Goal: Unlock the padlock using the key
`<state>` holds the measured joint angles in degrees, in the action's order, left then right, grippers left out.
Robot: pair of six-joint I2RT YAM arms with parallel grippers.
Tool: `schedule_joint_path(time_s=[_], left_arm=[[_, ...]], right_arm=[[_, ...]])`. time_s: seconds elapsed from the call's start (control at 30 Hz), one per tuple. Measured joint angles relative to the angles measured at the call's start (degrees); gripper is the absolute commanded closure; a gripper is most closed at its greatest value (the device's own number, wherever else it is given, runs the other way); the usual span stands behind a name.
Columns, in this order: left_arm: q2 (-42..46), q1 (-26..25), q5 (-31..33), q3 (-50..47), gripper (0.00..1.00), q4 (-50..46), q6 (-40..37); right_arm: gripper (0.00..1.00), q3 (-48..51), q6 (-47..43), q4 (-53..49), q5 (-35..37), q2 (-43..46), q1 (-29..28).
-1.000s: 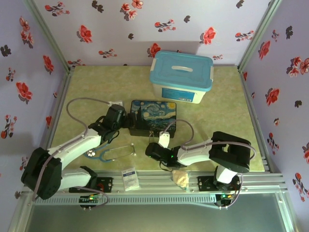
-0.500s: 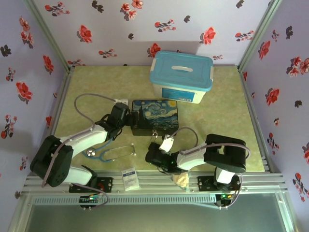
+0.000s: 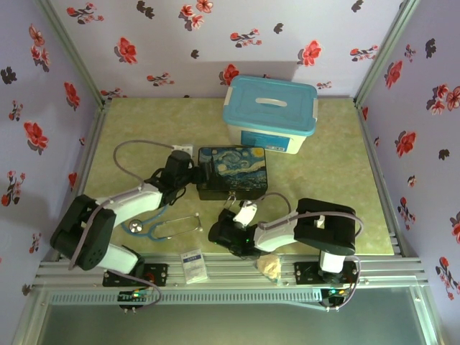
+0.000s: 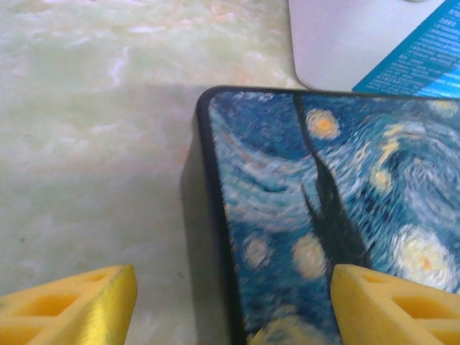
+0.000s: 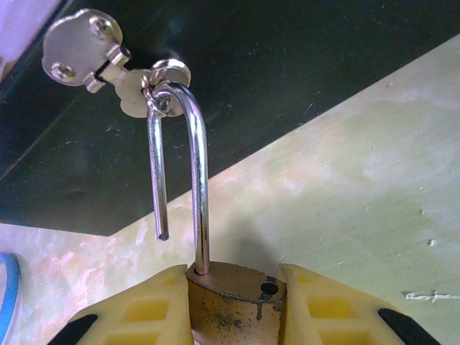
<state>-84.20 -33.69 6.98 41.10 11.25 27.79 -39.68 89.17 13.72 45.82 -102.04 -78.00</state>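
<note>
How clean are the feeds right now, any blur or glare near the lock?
Right wrist: sharp, the padlock in the right gripper is clear, with bright glints on its shackle. Left wrist: the painted tin is soft, blurrier toward the bottom edge. Top external: evenly lit, soft shadows, padlock too small to resolve.

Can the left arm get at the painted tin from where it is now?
Likely yes: the left end effector hangs open over a corner of the tin, with nothing between them.
</note>
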Motion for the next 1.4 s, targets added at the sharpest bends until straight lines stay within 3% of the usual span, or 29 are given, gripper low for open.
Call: schedule_joint_path(time_s=[0.13,0.47,0.8,1.13,1.4], left_arm=[[-5.8,0.0,-0.3,4.6,0.39,-1.2,1.6],[-6.0,0.0,0.0,2.7,0.45,3.2,2.0],[-6.2,0.2,0.3,-2.2,0.50,13.4,0.6],[-6.2,0.3,0.2,-3.4,0.52,16.4,-1.7],[-6.8,0.6,-1.1,-4.1,0.54,18.8,-2.7]], right_arm=[[0.76,-0.1,1.2,0.1,0.3,-0.1,0.0],[0.77,0.0,5.5,1.1,1.9,-0.4,0.1],[0.78,0.4,5.4,4.5,1.3,-0.3,3.0],[0.78,0.6,4.3,4.8,0.5,1.6,4.7],[0.77,4.3,2.1,12.0,-2.6,1.6,7.3]])
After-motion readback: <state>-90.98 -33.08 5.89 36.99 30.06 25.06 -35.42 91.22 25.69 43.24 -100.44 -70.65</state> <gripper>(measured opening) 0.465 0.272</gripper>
